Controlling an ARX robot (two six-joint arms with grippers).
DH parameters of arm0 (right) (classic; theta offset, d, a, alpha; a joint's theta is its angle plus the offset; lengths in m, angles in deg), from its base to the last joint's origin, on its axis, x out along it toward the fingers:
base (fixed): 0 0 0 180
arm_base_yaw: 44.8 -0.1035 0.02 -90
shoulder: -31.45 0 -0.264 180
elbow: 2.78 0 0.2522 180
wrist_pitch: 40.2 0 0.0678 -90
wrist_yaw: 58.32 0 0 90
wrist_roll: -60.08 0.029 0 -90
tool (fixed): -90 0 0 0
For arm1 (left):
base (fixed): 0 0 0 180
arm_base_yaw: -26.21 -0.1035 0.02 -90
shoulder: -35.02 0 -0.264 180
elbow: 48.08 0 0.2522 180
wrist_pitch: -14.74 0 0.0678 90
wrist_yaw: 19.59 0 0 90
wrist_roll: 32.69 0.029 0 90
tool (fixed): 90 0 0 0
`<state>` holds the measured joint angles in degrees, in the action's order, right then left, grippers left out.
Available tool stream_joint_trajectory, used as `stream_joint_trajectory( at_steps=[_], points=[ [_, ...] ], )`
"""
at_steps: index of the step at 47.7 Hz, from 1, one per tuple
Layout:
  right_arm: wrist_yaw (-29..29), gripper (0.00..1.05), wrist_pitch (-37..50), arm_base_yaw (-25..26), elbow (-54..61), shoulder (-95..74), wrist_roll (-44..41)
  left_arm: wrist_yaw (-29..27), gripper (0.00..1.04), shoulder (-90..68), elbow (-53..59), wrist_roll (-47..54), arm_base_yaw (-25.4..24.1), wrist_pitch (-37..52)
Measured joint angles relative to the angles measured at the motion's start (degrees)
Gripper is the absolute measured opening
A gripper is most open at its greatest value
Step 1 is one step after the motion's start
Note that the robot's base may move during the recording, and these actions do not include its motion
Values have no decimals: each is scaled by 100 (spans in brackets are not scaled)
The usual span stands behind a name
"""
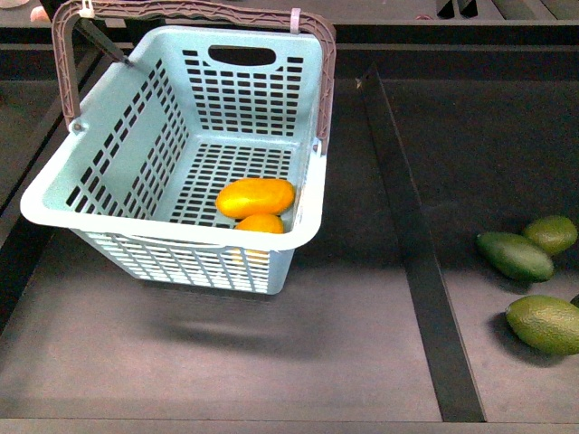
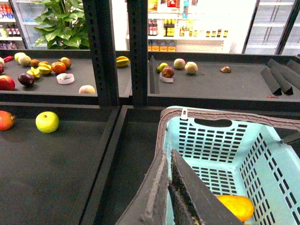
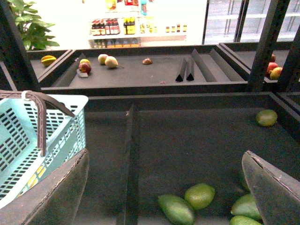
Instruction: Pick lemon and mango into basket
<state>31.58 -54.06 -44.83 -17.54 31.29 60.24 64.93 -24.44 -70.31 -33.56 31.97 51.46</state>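
Observation:
The light aqua basket [image 1: 136, 154] stands on the dark shelf floor, with a shadow in front of it. My left gripper [image 2: 168, 154] is shut and empty, with no basket handle between the fingers. Inside lie two orange-yellow fruits. One is oblong like a mango [image 1: 256, 196]. The other is smaller [image 1: 260, 223], possibly the lemon, and half hidden by the rim. The mango [image 2: 236, 206] also shows in the left wrist view. My right gripper [image 3: 165, 152] is open and empty over the bay to the right of the basket [image 3: 28, 136].
A black divider strip [image 1: 416, 253] separates the basket's bay from the right bay. Green oval fruits [image 1: 515, 256] [image 1: 545, 323] lie there, below the right gripper [image 3: 200, 195]. A green apple [image 2: 47, 122] sits in the bay left of the basket. Farther shelves hold assorted fruit.

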Motion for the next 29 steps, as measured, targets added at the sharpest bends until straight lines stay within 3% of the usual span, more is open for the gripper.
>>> stream_joint_trajectory(
  at_steps=[6,11,29],
  points=[
    [0,96,0,0,0,0,0,402,3,595,264,7,-282,-339],
    [-2,96,0,0,0,2,2,503,3,695,533,17,-538,-122],
    [0,96,0,0,0,0,2,549,3,2533,756,22,-557,-1711]
  ],
)
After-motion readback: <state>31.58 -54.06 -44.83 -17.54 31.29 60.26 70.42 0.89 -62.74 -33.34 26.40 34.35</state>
